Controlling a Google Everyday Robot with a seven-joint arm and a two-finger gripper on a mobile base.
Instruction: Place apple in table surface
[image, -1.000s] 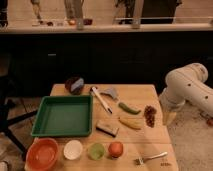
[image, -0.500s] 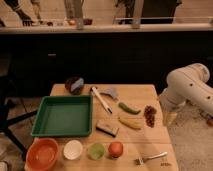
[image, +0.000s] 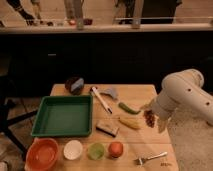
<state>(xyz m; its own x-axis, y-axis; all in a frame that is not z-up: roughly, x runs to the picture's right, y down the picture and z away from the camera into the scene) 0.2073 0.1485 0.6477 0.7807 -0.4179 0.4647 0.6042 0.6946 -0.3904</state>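
Note:
The apple (image: 116, 149), small, round and red-orange, rests on the table surface (image: 142, 142) in the front row, right of a green cup (image: 96, 150). The table surface is a light tan wooden top. My white arm (image: 185, 97) reaches in from the right. The gripper (image: 156, 116) hangs at the table's right edge, next to the dark red grapes (image: 149, 118), well behind and to the right of the apple. It holds nothing that I can see.
A green tray (image: 62, 116) fills the left middle. An orange bowl (image: 42, 153) and a white cup (image: 73, 149) stand front left. A fork (image: 150, 158), a yellow corn-like piece (image: 130, 123), a green pepper (image: 129, 108), a sponge (image: 108, 128), a white utensil (image: 101, 99) and a dark bowl (image: 75, 85) lie around.

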